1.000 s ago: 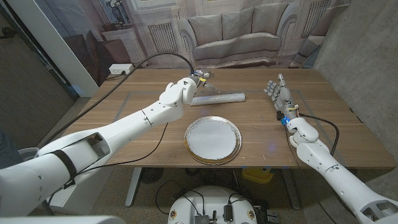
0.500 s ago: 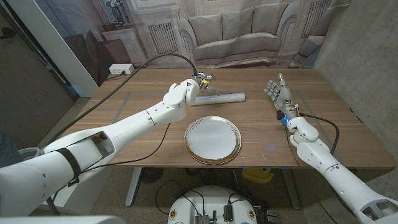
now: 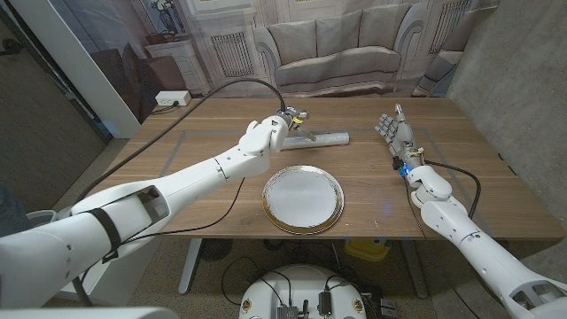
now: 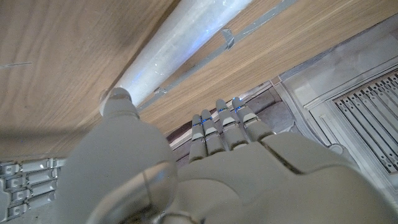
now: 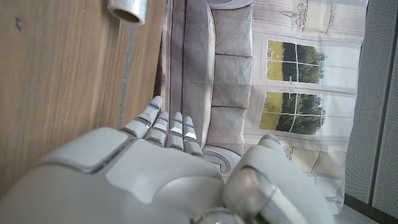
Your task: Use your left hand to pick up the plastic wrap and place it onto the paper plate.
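Fingers (image 4: 224, 127) of my left hand (image 3: 268, 133) reach over the near end of the plastic wrap (image 3: 321, 136), upper middle of the head frame; can't tell if they're clamped on it yet. My right hand (image 3: 396, 131) stands at upper right, fingers (image 3: 386, 125) apart and upright, holding nothing. Wooden surface (image 3: 461, 182) spans the frame's middle. Paper plate (image 3: 302, 199) sits centre frame, near edge of the surface, apart from the roll. Plastic wrap lies flat on the surface behind the plate, long axis left to right. Wrist view shows the roll (image 4: 180, 40) running just past my thumb.
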You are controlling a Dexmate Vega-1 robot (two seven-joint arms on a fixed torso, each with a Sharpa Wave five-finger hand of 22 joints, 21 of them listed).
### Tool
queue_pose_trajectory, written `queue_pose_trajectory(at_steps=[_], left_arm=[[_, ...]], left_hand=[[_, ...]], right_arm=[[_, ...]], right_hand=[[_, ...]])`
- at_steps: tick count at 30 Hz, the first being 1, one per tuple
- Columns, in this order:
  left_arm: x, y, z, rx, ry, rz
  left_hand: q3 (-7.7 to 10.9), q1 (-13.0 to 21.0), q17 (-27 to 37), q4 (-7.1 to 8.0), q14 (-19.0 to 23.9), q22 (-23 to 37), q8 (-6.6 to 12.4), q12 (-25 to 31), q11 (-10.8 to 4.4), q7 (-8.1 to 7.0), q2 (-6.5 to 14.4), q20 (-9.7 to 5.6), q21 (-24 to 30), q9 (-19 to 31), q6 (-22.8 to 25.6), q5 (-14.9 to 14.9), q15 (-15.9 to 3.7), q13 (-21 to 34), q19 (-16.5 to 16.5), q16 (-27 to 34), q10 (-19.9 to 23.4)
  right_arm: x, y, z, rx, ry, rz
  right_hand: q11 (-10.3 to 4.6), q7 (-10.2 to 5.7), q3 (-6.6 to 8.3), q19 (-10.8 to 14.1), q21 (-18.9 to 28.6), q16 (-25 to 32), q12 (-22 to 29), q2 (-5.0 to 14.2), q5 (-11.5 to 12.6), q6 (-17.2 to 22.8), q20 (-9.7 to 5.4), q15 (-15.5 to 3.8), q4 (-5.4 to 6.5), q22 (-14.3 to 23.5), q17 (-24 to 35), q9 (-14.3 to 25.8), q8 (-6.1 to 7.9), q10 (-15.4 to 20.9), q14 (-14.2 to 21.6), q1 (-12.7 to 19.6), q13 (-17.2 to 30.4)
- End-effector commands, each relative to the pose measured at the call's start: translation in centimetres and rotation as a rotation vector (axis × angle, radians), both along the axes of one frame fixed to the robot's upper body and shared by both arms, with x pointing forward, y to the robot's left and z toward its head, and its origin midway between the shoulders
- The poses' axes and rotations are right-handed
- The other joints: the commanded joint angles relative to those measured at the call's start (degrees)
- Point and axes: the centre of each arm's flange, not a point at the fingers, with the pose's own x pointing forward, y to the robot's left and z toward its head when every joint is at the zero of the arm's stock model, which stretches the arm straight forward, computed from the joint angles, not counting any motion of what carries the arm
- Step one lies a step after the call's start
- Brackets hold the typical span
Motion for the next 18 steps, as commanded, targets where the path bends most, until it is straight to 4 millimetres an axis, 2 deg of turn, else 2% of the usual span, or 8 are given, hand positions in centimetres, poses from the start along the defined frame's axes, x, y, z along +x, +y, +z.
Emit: queue_pose_trajectory(at_steps=[1, 18], left_arm=[[1.06, -0.53, -0.86, 0.016, 0.023, 0.015], [1.88, -1.02, -1.70, 0.025, 0.012, 0.030]], left_hand=[[-0.24, 0.41, 0.08, -0.21, -0.03, 0.29, 0.03, 0.15, -0.25, -0.32, 0.21, -0.03, 0.02, 0.21, 0.38, 0.19, -0.73, 0.31, -0.34, 0.05, 0.13], [-0.44, 0.52, 0.12, -0.08, 0.14, 0.30, 0.18, 0.30, -0.31, -0.57, 0.43, 0.04, 0.11, 0.21, 0.79, 0.19, -0.73, 0.32, -0.02, 0.15, 0.45]], right_arm=[[0.20, 0.00, 0.03, 0.003, 0.002, 0.000], [0.20, -0.16, 0.01, 0.001, 0.003, 0.001]], right_hand=[[0.13, -0.03, 0.09, 0.59, -0.15, -0.24, -0.09, 0.24, 0.02, 0.61, -0.28, -0.26, -0.11, 0.27, 0.22, 0.25, -0.03, 0.58, 0.45, 0.07, 0.03], [-0.01, -0.01, -0.05, 0.74, -0.47, -0.27, -0.09, 0.27, -0.03, 0.61, -0.28, -0.26, -0.11, 0.28, 0.22, 0.26, -0.05, 0.65, 0.41, 0.00, 0.03]])
